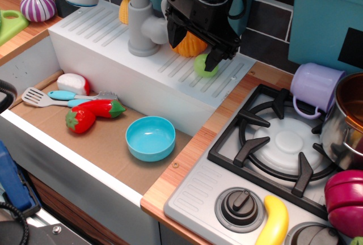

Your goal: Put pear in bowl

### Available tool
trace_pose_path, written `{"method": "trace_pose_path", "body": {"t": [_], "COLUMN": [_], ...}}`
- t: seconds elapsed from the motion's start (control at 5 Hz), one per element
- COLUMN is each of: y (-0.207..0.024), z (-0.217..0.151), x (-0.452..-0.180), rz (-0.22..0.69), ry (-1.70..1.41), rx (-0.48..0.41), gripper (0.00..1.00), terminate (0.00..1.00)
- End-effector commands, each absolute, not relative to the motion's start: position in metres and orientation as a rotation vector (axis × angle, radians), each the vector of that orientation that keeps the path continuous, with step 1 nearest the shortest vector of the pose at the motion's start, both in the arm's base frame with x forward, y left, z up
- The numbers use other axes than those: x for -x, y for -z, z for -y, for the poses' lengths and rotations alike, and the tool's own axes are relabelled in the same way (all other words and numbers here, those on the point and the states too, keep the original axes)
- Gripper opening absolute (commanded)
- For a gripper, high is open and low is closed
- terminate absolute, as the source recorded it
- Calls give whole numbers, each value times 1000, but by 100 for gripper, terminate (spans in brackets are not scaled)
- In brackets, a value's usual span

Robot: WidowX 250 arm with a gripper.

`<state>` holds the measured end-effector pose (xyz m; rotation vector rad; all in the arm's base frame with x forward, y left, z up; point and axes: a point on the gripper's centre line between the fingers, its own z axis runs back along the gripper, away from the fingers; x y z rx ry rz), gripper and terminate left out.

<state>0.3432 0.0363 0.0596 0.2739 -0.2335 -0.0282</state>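
Observation:
The pear point(203, 66) is a small light-green toy lying on the white ribbed drainboard point(113, 35) behind the sink. My black gripper point(194, 46) hangs over it with its jaws spread open. The right fingertip point(215, 59) is at the pear's right side and partly hides it. The left fingertip is farther left, and an orange ridged toy point(190, 45) sits between the two. The light-blue bowl point(150, 138) stands empty on the brown sink floor, in front of and below the pear.
A grey faucet point(142, 21) stands left of the gripper. The sink holds a red strawberry, a red pepper, a spatula point(39, 97) and a red-white toy point(74, 83). To the right are the stove point(283, 143), a lilac mug point(315, 86), a steel pot point(346, 126) and a banana point(275, 222).

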Motion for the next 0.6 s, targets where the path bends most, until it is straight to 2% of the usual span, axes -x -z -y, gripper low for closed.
{"method": "trace_pose_path", "body": {"t": [0.0, 0.2, 0.4], "y": [-60, -61, -57], "z": [-36, -34, -35], "x": [-343, -351, -356], "rz": [234, 254, 290], "ry": [28, 28, 39], "rx": [-274, -241, -246], "gripper": [100, 100, 100], "terminate": [0, 0, 0]}}
